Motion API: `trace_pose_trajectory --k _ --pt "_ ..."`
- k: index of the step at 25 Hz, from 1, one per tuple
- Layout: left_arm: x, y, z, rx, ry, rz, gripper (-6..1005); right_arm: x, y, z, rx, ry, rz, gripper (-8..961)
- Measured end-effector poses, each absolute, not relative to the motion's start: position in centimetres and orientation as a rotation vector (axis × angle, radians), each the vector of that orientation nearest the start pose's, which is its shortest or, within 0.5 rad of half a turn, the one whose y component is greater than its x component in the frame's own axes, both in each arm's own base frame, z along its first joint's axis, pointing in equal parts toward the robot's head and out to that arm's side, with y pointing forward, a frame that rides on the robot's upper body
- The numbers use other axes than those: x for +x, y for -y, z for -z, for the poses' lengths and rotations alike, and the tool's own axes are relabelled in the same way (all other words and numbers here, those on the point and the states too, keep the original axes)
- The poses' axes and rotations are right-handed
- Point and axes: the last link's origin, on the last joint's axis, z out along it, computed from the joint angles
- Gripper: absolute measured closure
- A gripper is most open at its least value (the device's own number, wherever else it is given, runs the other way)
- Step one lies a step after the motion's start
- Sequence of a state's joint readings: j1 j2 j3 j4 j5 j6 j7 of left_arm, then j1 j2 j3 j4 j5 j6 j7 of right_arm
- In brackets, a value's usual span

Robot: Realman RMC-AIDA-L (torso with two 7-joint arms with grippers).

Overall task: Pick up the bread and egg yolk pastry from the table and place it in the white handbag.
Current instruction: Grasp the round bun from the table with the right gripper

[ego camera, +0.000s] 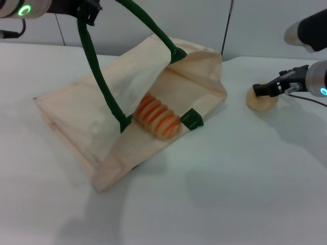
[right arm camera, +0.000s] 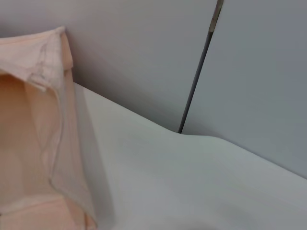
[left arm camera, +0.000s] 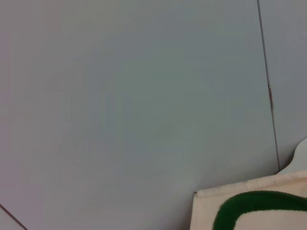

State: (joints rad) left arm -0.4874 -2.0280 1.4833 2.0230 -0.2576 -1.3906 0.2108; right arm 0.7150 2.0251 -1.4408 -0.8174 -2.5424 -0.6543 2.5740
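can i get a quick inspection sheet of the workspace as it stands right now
surface: white table, bare part in front
white handbag: lying on the table, mouth lifted open by its green handle
bread: inside the bag mouth
egg yolk pastry: on the table beside the bag, not yet in
clutter: nothing seen
left gripper: raised at the far left, at the top of the handle; grip not visible
right gripper: at the pastry, on its near top edge
cables: dark cable by the left arm
surroundings: grey wall panels behind
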Motion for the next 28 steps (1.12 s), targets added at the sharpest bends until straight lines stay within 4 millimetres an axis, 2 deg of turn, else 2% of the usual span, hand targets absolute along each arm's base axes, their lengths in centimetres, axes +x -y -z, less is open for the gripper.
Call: trace_pose_trajectory --k 19,28 --pt "-8.5 -35.8 -10.6 -2.052 0.554 -0.048 877 22.7 -45.2 2.8 -2.190 -0.822 0.136 131" --pt "-8.6 -35.8 -10.6 -2.051 0.556 -0.050 877 22.0 -44.9 3.9 -2.230 -0.816 0.129 132"
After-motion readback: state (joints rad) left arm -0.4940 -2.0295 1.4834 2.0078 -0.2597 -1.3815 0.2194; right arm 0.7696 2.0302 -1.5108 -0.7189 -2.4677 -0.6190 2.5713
